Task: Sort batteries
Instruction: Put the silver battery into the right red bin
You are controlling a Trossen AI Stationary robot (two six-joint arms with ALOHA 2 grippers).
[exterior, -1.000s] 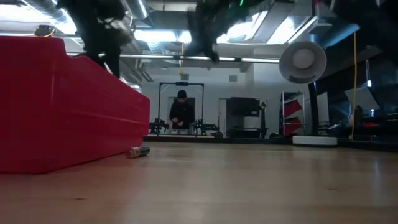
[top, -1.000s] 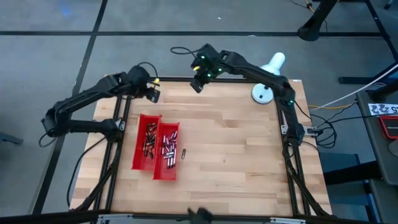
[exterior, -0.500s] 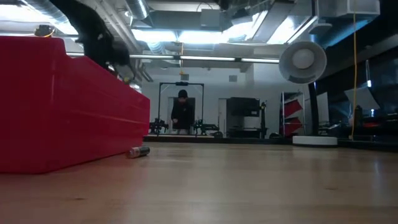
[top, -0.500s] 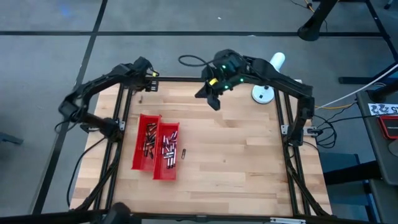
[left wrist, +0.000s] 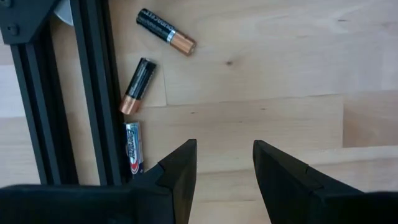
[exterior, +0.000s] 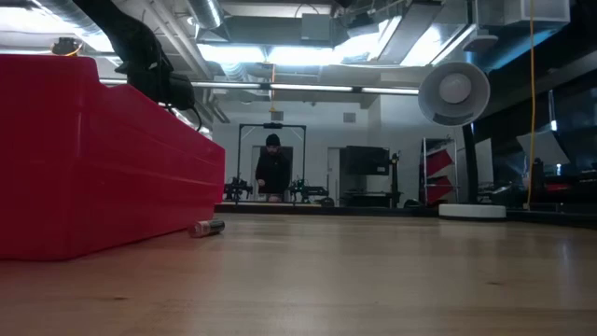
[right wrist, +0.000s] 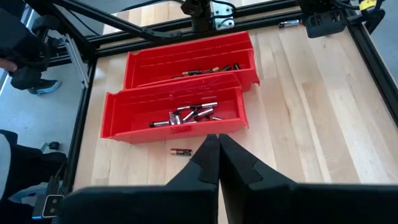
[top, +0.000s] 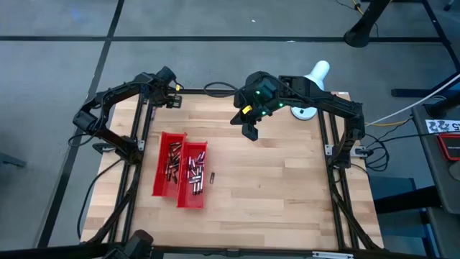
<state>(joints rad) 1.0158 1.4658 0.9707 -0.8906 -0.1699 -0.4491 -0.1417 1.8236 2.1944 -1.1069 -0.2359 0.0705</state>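
Observation:
Two red trays (top: pixel 170 164) (top: pixel 192 175) lie side by side on the wooden table's left half, each with several batteries (right wrist: pixel 186 115) in it. One loose battery (top: pixel 213 178) lies on the wood beside the right tray. Three more batteries (left wrist: pixel 165 31) (left wrist: pixel 137 86) (left wrist: pixel 134 148) lie at the far left corner, beside the black frame rail (left wrist: pixel 93 93). My left gripper (left wrist: pixel 224 163) hangs open just above the bare wood next to them, pointing down (top: pixel 171 97). My right gripper (right wrist: pixel 217 155) is shut and holds nothing, high over the table's far middle (top: pixel 249 129).
A white stand with a round base (top: pixel 305 108) sits at the far right corner. Black frame rails (top: pixel 140 137) run along the table's left and right edges. The table's right half is bare wood (top: pixel 287 187). A person (exterior: pixel 272 168) stands far off in the room.
My left gripper has swung toward the table's far left corner and sunk toward the wood there, staying open. My right gripper, still shut, has moved from the far edge out over the table toward its near edge and risen out of the low view.

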